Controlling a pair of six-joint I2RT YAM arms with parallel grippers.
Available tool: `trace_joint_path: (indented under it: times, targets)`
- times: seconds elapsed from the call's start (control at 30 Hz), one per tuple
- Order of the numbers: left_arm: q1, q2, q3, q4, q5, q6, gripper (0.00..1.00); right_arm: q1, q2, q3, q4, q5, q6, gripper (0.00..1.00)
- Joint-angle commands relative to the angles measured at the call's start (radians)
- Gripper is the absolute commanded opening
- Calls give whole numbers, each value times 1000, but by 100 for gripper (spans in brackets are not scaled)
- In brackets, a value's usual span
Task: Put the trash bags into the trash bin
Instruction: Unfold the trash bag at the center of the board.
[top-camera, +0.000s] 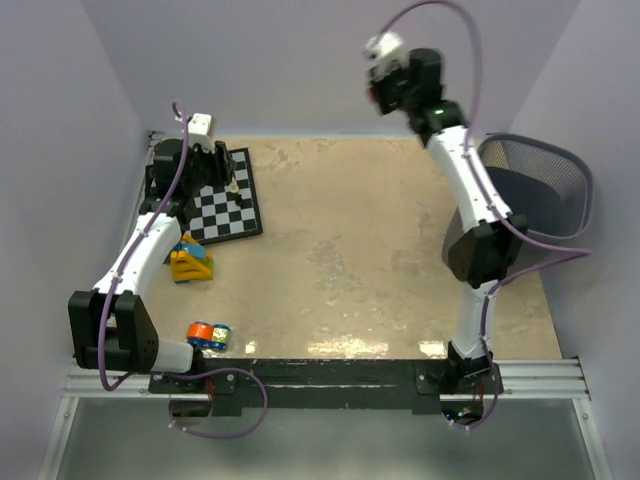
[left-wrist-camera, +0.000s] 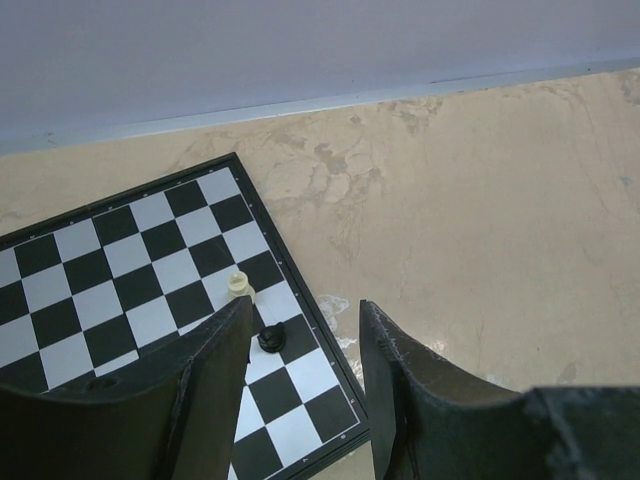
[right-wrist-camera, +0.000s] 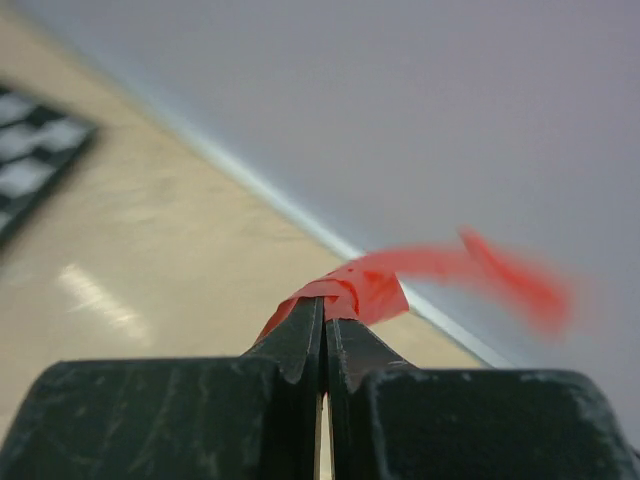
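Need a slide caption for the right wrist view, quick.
Right claw shut on a scrunched red bag, its loose end blurred against the wall, chessboard at far left.

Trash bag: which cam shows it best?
Right wrist. The trash bag is red film pinched in the shut right gripper, its tail blurred to the right. Top external gives at most a reddish speck at that raised gripper. Left wrist shows none of it, only the chessboard and table.

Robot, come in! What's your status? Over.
Right gripper shut on red trash bag, raised high. Left gripper open over chessboard. Trash bin at far right, bag not in.
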Motion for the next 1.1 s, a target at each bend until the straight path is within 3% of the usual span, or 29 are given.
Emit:
trace_joint_path:
  times: [0.0,0.07,0.17,0.3,0.4,0.47,0.53,0.6,0.67,0.73,0.8,0.83,0.9,0.97,1.07]
  targets:
    - [11,-37,16,12,-11,18,52,435,-197,-196,25,-367,-146,0]
    - [11,-51,5,9,-15,35,52,380,-231,-279,53,-293,-164,0]
    - [11,-61,-15,9,-20,44,52,207,-213,-327,91,-22,-135,0]
    - [11,-57,-24,20,-5,18,52,-35,-71,-119,36,243,59,0]
    - [11,-52,-26,30,6,-6,52,-11,-61,-105,54,182,81,0]
    - [11,-51,-24,32,9,-6,52,111,-84,-131,9,-197,-23,0]
    - [11,-49,-21,29,3,1,52,293,-119,-126,-185,-426,-313,0]
    - [11,-42,-9,15,-7,12,52,419,-173,-189,-199,-406,-350,0]
    - [11,-40,-1,11,-12,14,52,365,-218,-295,-63,-293,-235,0]
    - [11,-46,-1,9,-14,15,52,182,-198,-338,55,-83,-140,0]
    - [11,-54,-9,11,-15,14,52,-18,-62,-155,59,228,22,0]
    - [11,-54,-9,11,-14,15,52,-81,15,-22,9,299,99,0]
    - [11,-54,-20,15,-8,7,52,-125,74,88,20,253,152,0]
    - [13,-46,-20,20,-1,-3,52,-18,48,36,50,156,114,0]
    - [13,-39,-6,21,6,-8,52,285,-19,-33,-164,-345,-166,0]
